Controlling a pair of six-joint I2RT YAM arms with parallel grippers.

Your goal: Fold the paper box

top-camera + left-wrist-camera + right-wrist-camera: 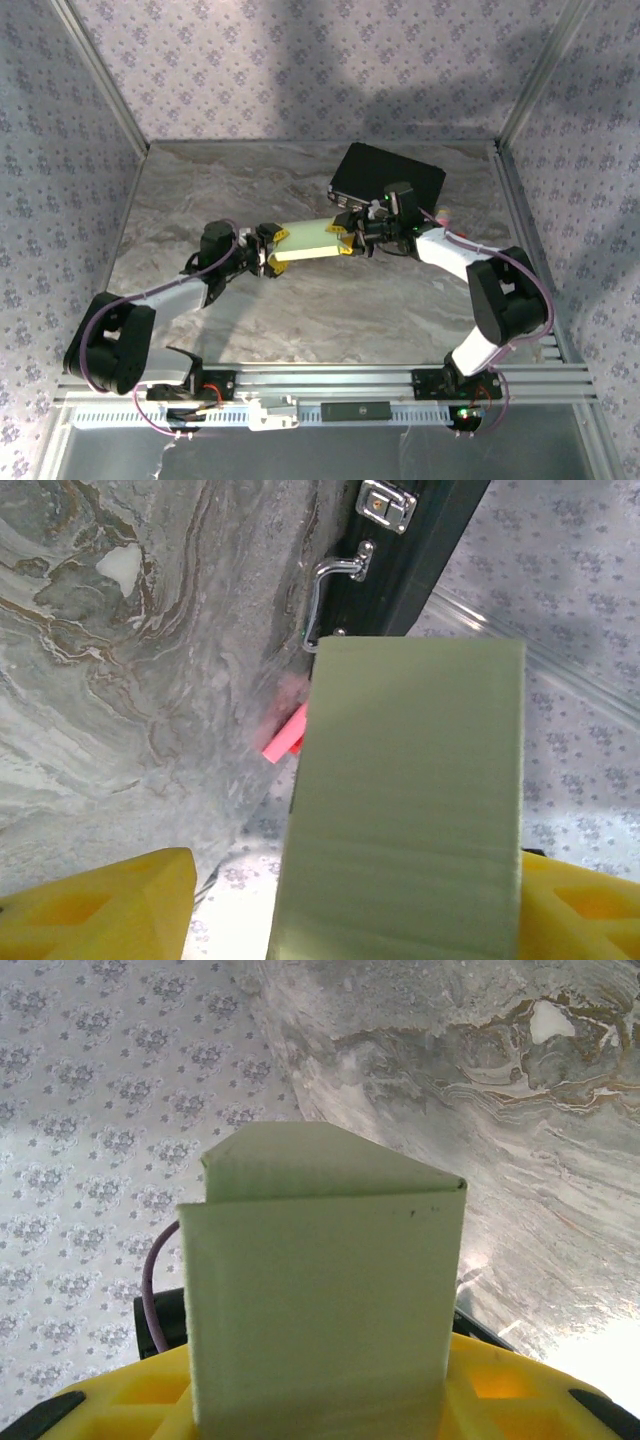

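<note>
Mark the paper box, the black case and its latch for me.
paper box (pixel 305 242): top external view, middle of its upper face.
black case (pixel 390 175): top external view, centre of the lid.
latch (pixel 385 502): left wrist view, chrome plate on the case's side.

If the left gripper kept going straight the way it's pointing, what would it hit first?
The left gripper would meet the paper box first: it lies between the fingers and runs ahead. Beyond it the black case seems next, though depth is unclear.
</note>
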